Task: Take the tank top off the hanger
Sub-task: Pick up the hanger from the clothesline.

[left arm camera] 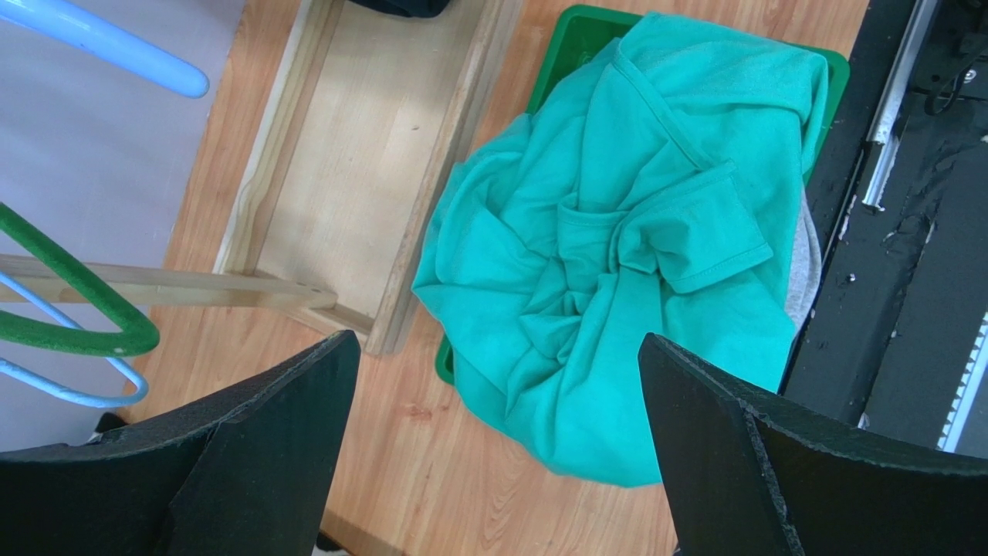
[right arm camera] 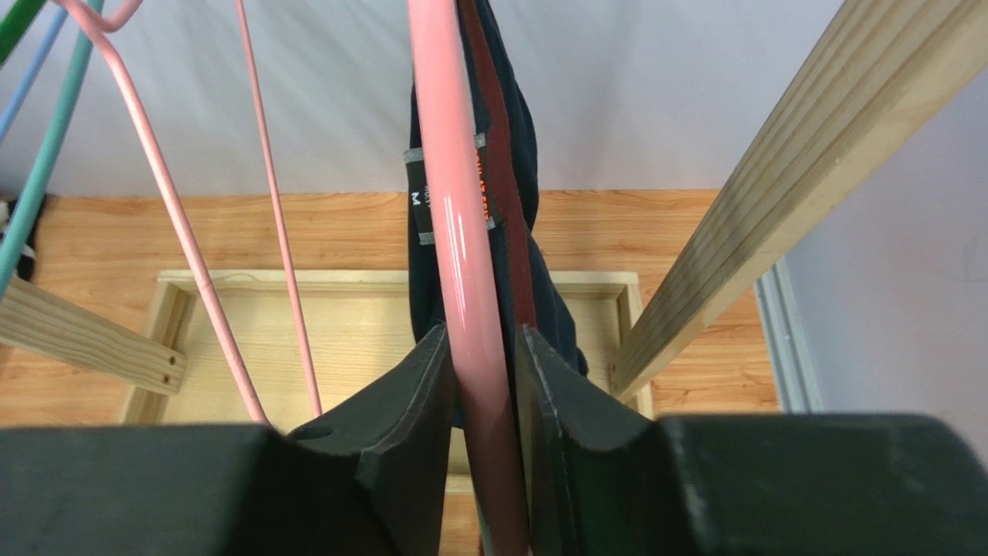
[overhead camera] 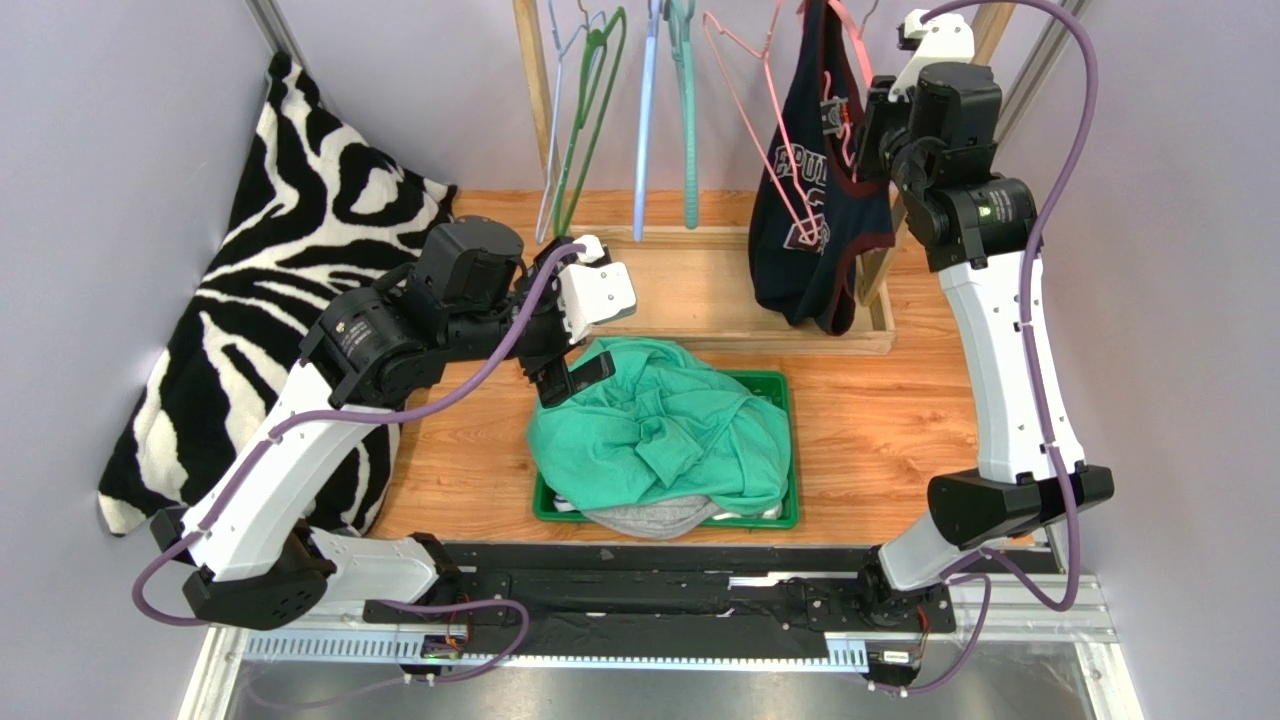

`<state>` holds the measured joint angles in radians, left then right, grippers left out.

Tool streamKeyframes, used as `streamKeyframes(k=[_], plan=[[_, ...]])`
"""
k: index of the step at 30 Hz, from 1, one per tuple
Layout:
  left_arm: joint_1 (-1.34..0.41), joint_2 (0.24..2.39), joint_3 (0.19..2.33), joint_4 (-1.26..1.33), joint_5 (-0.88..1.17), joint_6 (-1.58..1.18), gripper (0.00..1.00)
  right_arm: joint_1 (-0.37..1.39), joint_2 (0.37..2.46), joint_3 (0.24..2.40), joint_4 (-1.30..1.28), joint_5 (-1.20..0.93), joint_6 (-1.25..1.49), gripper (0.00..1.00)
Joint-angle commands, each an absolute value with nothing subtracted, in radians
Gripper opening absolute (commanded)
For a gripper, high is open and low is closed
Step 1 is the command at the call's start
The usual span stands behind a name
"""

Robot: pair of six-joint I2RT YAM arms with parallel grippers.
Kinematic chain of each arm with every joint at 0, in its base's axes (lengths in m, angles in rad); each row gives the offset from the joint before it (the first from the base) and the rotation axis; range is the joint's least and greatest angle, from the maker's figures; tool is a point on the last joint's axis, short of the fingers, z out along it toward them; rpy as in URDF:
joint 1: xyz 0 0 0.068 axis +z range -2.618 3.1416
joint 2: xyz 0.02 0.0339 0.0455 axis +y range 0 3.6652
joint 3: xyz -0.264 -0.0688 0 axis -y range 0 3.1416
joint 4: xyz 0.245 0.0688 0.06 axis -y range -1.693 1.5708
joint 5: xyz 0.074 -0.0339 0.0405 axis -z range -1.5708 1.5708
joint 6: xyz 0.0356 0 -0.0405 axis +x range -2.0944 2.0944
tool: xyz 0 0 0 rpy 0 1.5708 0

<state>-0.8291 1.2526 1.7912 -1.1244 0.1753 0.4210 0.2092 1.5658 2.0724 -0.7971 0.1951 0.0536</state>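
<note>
A dark navy tank top (overhead camera: 812, 195) with maroon trim and lettering hangs on a pink hanger (overhead camera: 759, 135) from the wooden rack at the back right. In the right wrist view the pink hanger bar (right arm camera: 458, 232) runs between my fingers, with the navy tank top (right arm camera: 510, 197) draped right behind it. My right gripper (right arm camera: 478, 382) is shut on the hanger bar, high at the rack (overhead camera: 872, 128). My left gripper (left arm camera: 499, 440) is open and empty, hovering above the left edge of a green bin (overhead camera: 781, 393).
The green bin holds a teal shirt (overhead camera: 661, 428) over a grey garment (overhead camera: 654, 518). Empty green, blue and teal hangers (overhead camera: 601, 105) hang to the left. A wooden rack base tray (overhead camera: 706, 293) lies behind the bin. A zebra-print cloth (overhead camera: 286, 270) leans at the left wall.
</note>
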Motion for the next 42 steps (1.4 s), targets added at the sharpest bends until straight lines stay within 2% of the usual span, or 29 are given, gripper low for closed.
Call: streamKeyframes(k=[1,2,3,8,14,23,37,42], plan=[[-0.824,1.224,1.787,-1.097,0.193,0.4,0.99,0.224,1.601,2.154,-0.828,0.255,0.017,0.19],[-0.822,1.223,1.786,-1.097,0.193,0.399,0.99,0.225,1.614,2.16,-0.821,0.255,0.015,0.05],[-0.822,1.223,1.787,-1.097,0.192,0.4,0.99,0.225,1.621,2.178,-0.818,0.259,0.017,0.0],[-0.819,1.213,1.779,-1.097,0.187,0.399,0.99,0.227,1.638,2.209,-0.764,0.282,0.008,0.0],[-0.813,1.209,1.772,-1.092,0.187,0.399,0.99,0.232,1.546,2.108,-0.57,0.302,-0.034,0.0],[-0.811,1.209,1.778,-1.095,0.184,0.399,0.99,0.232,1.464,2.066,-0.44,0.272,-0.06,0.0],[-0.81,1.203,1.779,-1.094,0.187,0.399,0.99,0.235,1.226,1.727,-0.558,0.169,-0.026,0.0],[-0.81,1.193,1.778,-1.092,0.183,0.403,0.99,0.262,1.134,1.772,-0.646,0.161,-0.04,0.0]])
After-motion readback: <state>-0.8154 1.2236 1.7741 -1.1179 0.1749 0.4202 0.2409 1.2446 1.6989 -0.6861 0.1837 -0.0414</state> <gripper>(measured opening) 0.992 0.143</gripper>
